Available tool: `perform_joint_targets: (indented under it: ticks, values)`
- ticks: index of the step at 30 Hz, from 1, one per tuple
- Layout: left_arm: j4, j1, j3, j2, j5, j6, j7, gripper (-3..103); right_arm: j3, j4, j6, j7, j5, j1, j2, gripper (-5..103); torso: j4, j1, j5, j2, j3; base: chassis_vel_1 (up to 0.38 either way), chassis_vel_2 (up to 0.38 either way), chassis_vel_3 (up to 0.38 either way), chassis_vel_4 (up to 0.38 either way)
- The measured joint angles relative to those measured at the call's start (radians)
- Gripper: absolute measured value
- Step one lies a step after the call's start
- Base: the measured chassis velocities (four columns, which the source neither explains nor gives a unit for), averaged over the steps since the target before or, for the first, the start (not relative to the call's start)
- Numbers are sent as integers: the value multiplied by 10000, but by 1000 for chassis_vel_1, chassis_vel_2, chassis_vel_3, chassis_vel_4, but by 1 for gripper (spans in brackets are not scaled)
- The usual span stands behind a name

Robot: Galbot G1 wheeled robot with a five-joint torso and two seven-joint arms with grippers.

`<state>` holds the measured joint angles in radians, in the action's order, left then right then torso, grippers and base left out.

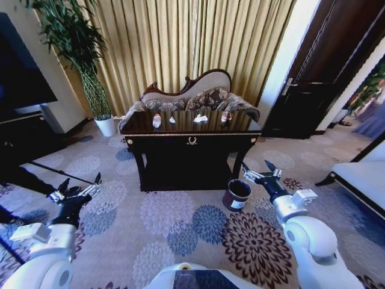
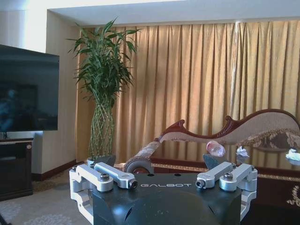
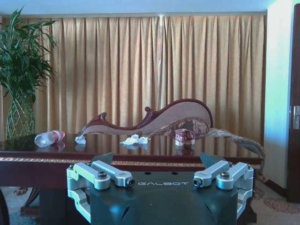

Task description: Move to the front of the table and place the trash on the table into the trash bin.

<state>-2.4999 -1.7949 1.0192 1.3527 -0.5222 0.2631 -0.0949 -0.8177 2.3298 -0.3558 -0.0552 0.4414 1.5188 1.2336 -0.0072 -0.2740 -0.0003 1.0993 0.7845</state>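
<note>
Four bits of trash, clear plastic bottle [image 1: 156,120] and white paper scraps [image 1: 200,118] included, sit on the glossy dark-brown table [image 1: 191,140]. Small maroon trash bin [image 1: 236,194] stands on the carpet by its right front leg. Left pincer [image 1: 79,189] and right pincer [image 1: 260,171] both hang wide open, empty.

The bench [image 2: 281,180] runs off the picture's right edge in the left wrist view. A small red-and-white item [image 1: 226,116] near the bench's right end is too small to identify.

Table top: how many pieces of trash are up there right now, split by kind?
Clear plastic bottle with red cap: 1, the bottle at the robot's left end of the table.
White crumpled paper scraps: 2, a small scrap and a larger scrap.
Small red-and-white item: 1, the red item.
Total: 4.
</note>
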Motion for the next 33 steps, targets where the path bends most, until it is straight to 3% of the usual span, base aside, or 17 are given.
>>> perform_joint_targets:
  ticks: [33]
  values:
    - [-1,-20,-46,126,36,-41,162,100,185,-76,51,-42,-152,24,138,100,-1,-1,0,-1,1,-234,234,230,-235]
